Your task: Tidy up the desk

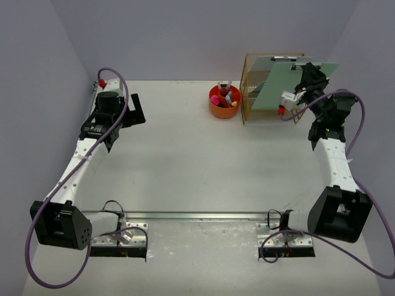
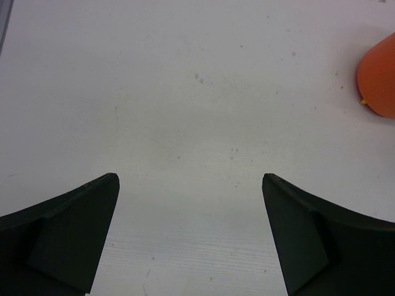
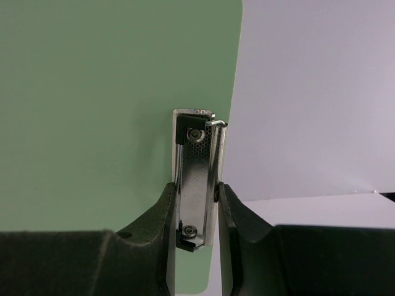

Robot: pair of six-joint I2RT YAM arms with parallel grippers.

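A gold wire rack (image 1: pixel 262 92) is seen standing at the far right of the large flat white rectangular desk (image 1: pixel 185 166), which is walled by pale lavender panels (image 1: pixel 185 37). Across the top of the rack, a pale green flat clipboard (image 1: pixel 284 86) is held tilted by the right gripper (image 1: pixel 307 79). In the right wrist view the fingers of that gripper (image 3: pixel 194 197) are drawn narrow and pressed from both sides on the clipboard's silver metal clip (image 3: pixel 196 154). The green board (image 3: pixel 92 111) is spread out to the left of the clip. Whether the board's lower edge touches the rack or hangs just above it cannot be told from overhead.

Just beside the rack, on its left, a round orange pot (image 1: pixel 224 105) filled with pens and markers is set on the desk. Well to the left of the rack, beyond the pot, the left gripper (image 1: pixel 137 110) is held over the desk. In the left wrist view its fingers (image 2: pixel 74 234) are spread wide, with only white tabletop seen between them. The orange pot (image 2: pixel 379 77) is caught at the right edge of that view.
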